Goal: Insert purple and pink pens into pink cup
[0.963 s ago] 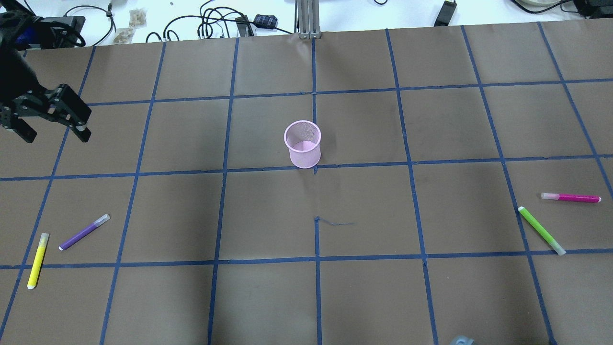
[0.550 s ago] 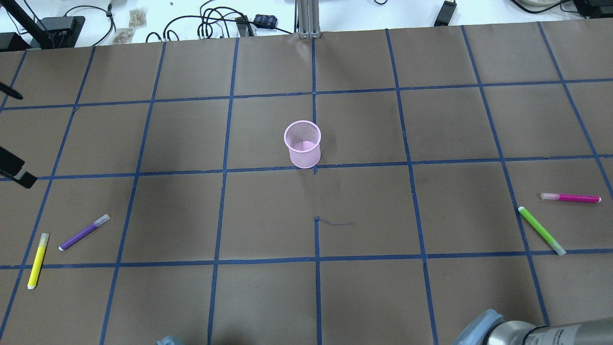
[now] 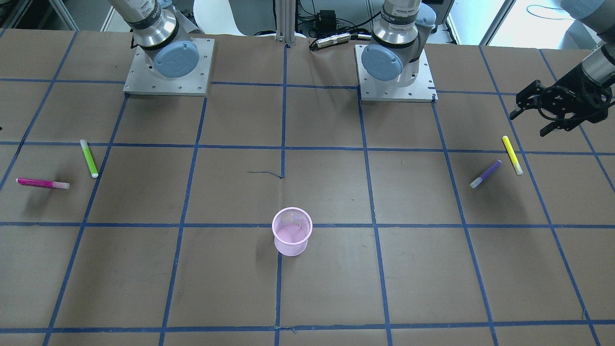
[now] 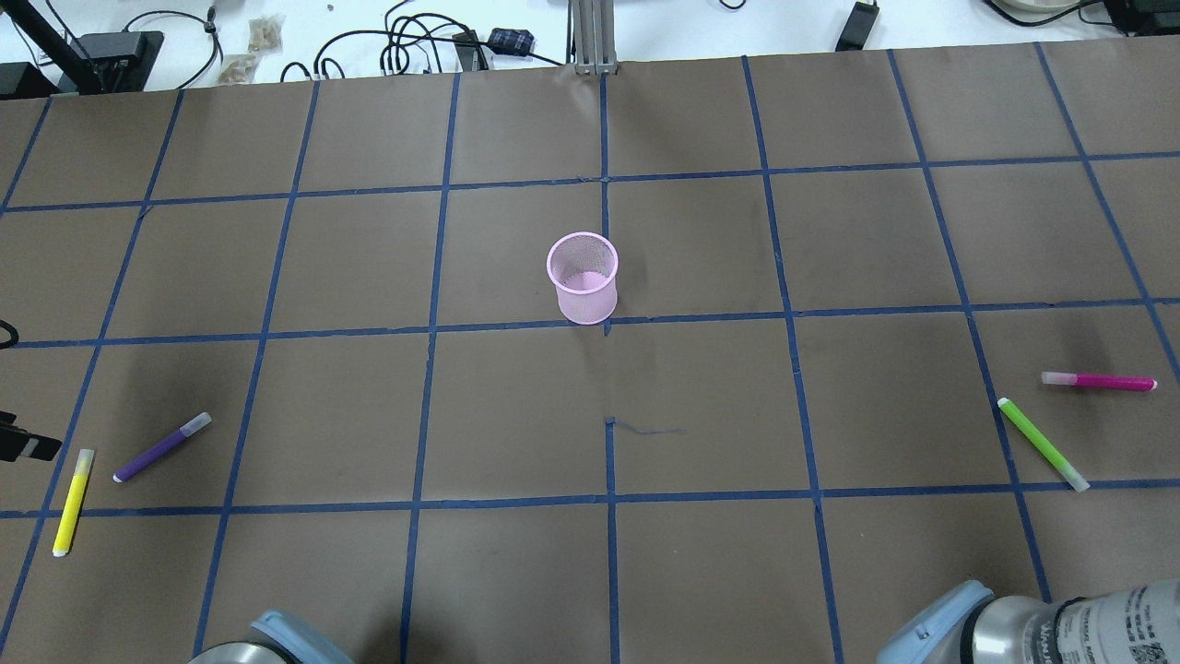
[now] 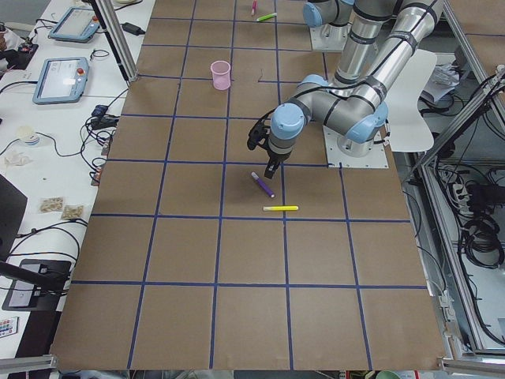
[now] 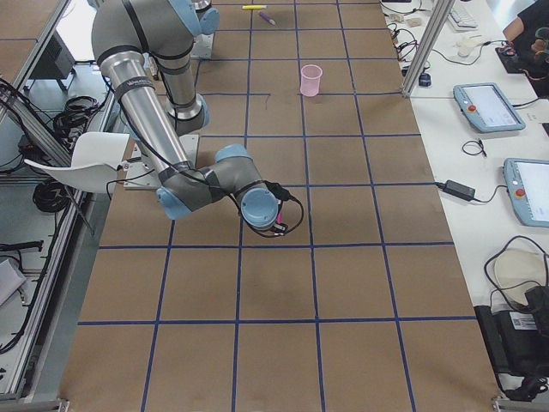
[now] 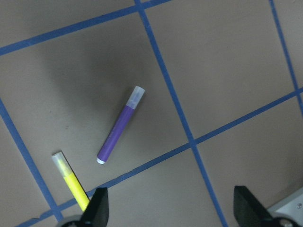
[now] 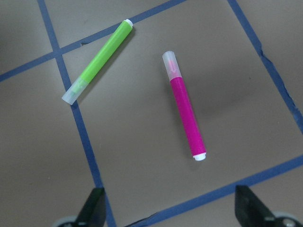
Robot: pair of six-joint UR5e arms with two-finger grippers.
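Note:
The pink mesh cup (image 4: 583, 277) stands upright and empty mid-table. The purple pen (image 4: 162, 447) lies at the near left beside a yellow pen (image 4: 72, 502). It shows in the left wrist view (image 7: 120, 125), above and ahead of my open, empty left gripper (image 7: 170, 213). That gripper hovers a little outboard of both pens (image 3: 531, 120). The pink pen (image 4: 1099, 380) lies at the near right. In the right wrist view it (image 8: 185, 112) lies under my open, empty right gripper (image 8: 170, 213), which hovers above it.
A green pen (image 4: 1043, 444) lies close to the pink pen, to its left in the right wrist view (image 8: 98, 61). The yellow pen (image 7: 71, 179) lies close by the left fingertip. Cables and boxes sit beyond the far table edge.
My left gripper has moved from the far left toward the robot, to beside the purple and yellow pens. Both arms' elbows have come into the bottom of the overhead view.

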